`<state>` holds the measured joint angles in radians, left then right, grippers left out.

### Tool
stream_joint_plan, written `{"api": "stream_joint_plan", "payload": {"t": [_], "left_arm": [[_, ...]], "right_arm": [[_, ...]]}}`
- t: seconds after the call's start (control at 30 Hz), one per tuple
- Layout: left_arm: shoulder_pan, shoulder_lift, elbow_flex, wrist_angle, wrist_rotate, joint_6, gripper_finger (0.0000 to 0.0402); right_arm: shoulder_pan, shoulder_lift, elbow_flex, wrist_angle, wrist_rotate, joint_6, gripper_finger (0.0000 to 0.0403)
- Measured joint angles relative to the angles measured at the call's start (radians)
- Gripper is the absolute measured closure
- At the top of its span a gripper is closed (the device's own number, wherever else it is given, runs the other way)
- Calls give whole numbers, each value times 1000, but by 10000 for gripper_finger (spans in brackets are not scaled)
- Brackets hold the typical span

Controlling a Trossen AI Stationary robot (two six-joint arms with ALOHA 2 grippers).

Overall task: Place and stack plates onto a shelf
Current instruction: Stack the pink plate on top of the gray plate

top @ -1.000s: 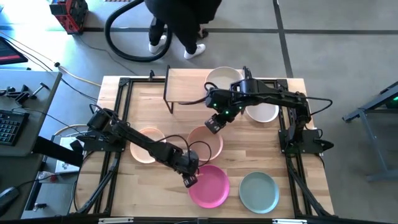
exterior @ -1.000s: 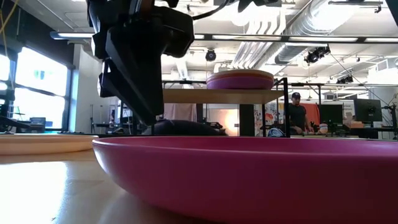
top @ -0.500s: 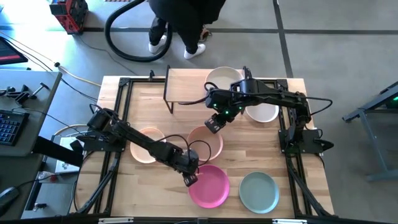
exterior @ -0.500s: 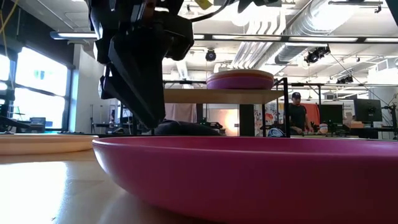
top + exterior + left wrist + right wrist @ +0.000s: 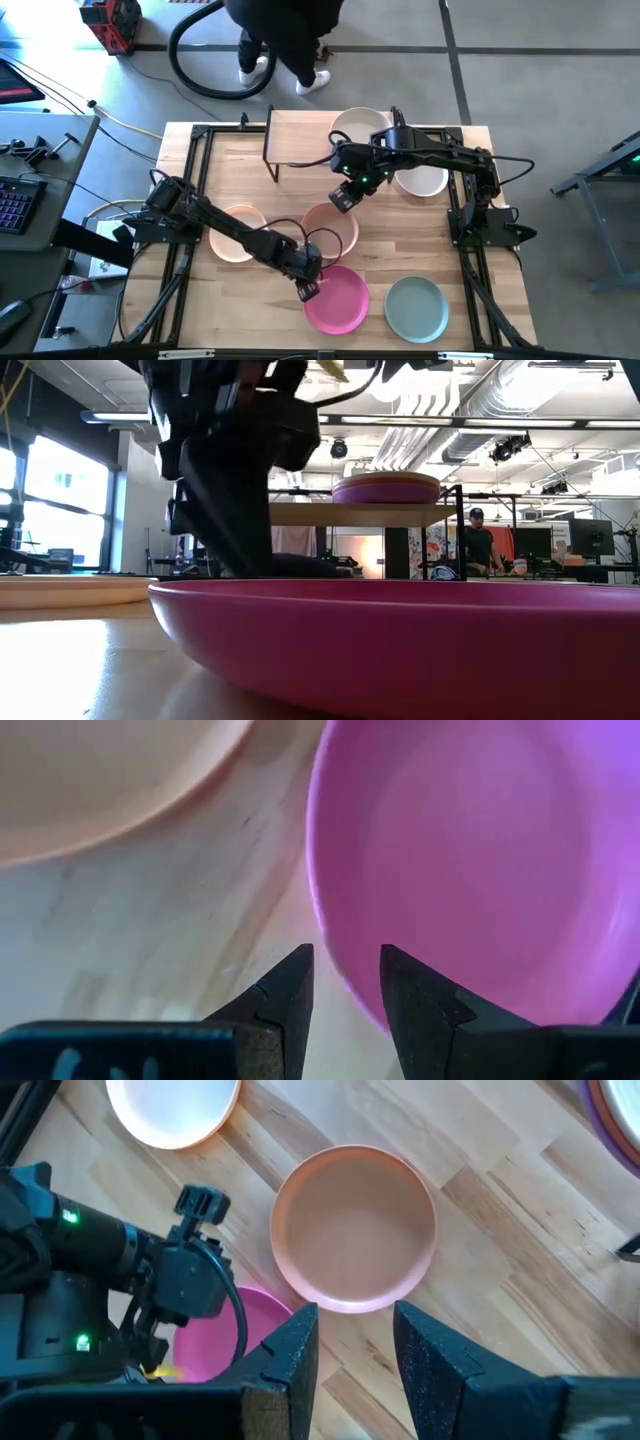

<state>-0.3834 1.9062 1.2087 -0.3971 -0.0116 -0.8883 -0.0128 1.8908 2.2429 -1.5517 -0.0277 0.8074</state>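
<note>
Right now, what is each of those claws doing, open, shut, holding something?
Left gripper: open, fingers astride the magenta plate's rim, not yet clamped.
Right gripper: open, empty, above the tan-pink plate.

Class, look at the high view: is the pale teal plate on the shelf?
No, the pale teal plate lies on the tabletop, far from the shelf.

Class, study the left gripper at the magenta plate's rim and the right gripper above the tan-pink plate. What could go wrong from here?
1. The left gripper is open astride the rim of the magenta plate; a shallow bite could slip, or push it into the nearby pale teal plate.
2. The right gripper hangs open over the tan-pink plate, close to the left arm; the arms might collide.
</note>
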Motion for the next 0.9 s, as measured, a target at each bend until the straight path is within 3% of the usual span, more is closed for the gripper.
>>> {"api": "stream_joint_plan", "payload": {"t": [0.7,0.9], "left_arm": [[-4,58,-2,49,51,-14,296],[-4,57,-2,51,50,31,330]], "right_arm": [[0,1,0,-2,-1,-3,293],[0,1,0,-2,1,-4,293]]}}
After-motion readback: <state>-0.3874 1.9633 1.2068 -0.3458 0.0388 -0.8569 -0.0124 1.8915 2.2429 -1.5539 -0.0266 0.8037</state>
